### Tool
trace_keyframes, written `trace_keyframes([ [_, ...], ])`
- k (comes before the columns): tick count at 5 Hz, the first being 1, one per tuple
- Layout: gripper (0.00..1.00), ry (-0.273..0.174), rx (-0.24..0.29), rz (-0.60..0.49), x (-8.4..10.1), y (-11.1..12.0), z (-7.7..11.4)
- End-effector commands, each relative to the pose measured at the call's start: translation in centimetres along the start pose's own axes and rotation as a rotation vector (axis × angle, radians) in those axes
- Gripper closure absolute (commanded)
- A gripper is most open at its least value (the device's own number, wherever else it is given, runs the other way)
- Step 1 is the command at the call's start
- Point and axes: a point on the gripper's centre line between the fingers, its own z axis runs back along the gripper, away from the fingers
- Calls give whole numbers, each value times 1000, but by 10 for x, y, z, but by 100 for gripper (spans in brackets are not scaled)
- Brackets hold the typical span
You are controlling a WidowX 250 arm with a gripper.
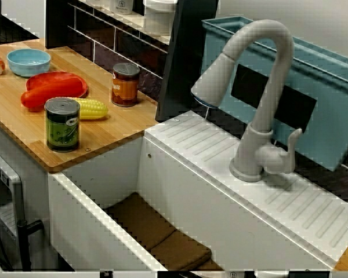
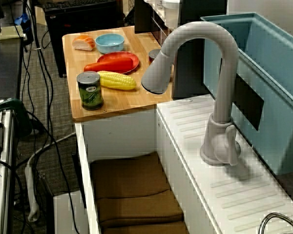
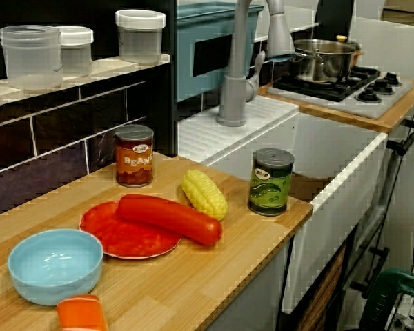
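Nearest in the view along the counter [image 3: 214,276], the pale blue bowl [image 3: 55,265] is empty and the red plate [image 3: 107,234] behind it carries a long red vegetable [image 3: 169,218], with a corn cob [image 3: 204,194] just beside and a sealed green can [image 3: 271,182] near the cob. Farther back stand a closed bean can [image 3: 134,156] by the tiled wall, the sink [image 1: 180,191] lined with brown mats [image 2: 132,187], and a steel pot [image 3: 322,60] on the stove. The gripper shows in no view, so its state cannot be told.
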Motion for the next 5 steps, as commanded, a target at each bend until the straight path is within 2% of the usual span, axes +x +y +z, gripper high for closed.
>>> trace_keyframes([
  [1,0,21,89,-292,26,15,-35],
  [2,0,6,143,-401,41,13,-59],
  [3,0,-30,140,-521,51,17,-74],
  [4,0,3,135,-620,66,26,-90],
  [5,0,18,155,-649,75,35,-103],
])
